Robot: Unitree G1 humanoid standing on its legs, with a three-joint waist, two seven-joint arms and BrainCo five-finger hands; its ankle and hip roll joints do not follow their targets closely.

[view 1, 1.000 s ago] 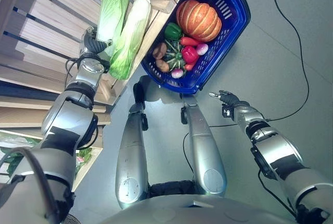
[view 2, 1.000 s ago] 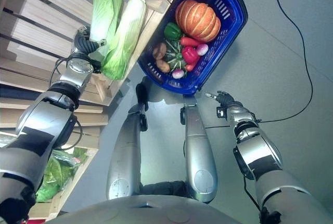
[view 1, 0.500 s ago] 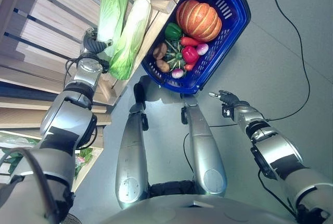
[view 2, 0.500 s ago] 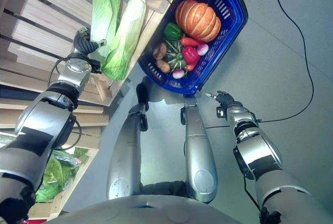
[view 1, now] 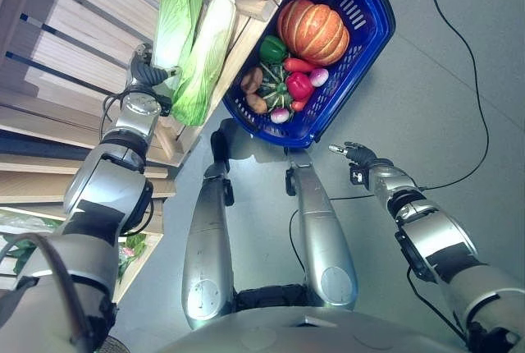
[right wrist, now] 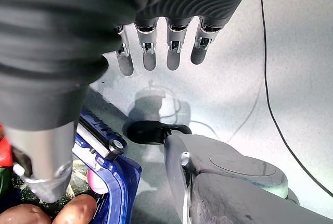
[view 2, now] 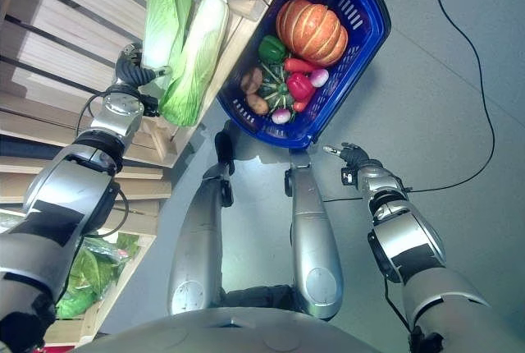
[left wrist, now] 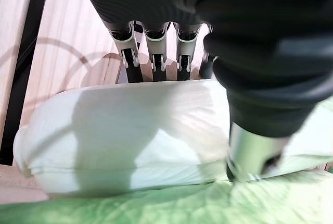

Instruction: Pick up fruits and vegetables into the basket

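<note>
The left robot hand [view 1: 148, 67] opens over the pale, smooth base of a leafy cabbage [view 1: 174, 16] on the wooden shelf [view 1: 90, 8] beside the blue plastic basket [view 1: 361, 20], its fingers and thumb around it, while the right robot hand [view 1: 354, 154] hangs open, fingers straight, below that basket, where a ribbed orange pumpkin [view 1: 312, 31] lies.

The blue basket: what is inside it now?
The blue basket holds a pumpkin, green pepper, red pepper, small striped squash, potatoes and radishes. Whatever lies beneath them is covered.
</note>
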